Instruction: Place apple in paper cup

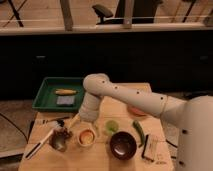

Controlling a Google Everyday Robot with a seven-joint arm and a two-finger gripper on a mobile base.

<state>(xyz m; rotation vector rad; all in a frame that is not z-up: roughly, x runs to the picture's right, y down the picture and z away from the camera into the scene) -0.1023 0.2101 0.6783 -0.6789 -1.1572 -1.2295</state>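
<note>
Camera view: fingers (75, 120) spread wide, nothing held; gripper (85, 126) poised just over the paper cup (86, 145), one finger at either side of its mouth. Directly beneath the fingers, the apple (86, 137) sits inside the cup (orange top showing below the rim). Left of the fingers: dark reddish cluster (62, 132), shiny metal cup (58, 143) just below it. Right of them: small green cup (112, 126), then dark brown bowl (123, 146) and a long green vegetable (138, 130). Behind and left, well apart: green tray (47, 95). White arm (130, 97) rises behind the fingers and runs off right.
</note>
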